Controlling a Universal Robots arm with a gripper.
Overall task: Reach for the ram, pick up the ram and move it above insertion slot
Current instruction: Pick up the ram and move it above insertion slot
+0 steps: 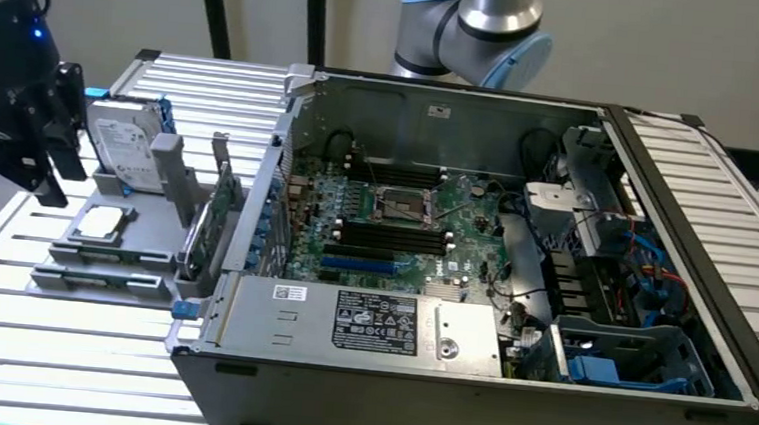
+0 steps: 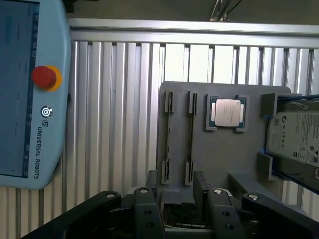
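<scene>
Plainly, the gripper (image 2: 175, 180) hung spread and empty near the ram (image 2: 191, 138), at nine o'clock from the computer case (image 1: 473, 405) in the exterior view.

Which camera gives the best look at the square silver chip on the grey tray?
The wrist view: the square silver chip faces the camera flat-on, seated in the grey tray. The exterior view shows the chip slanted, at the exterior view's left.

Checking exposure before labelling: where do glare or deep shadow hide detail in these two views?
Exterior view: the table slats glare white; the computer case is shadowed inside. Wrist view: the slats wash out pale, the processor shines, the open gripper is nearly black.
</scene>
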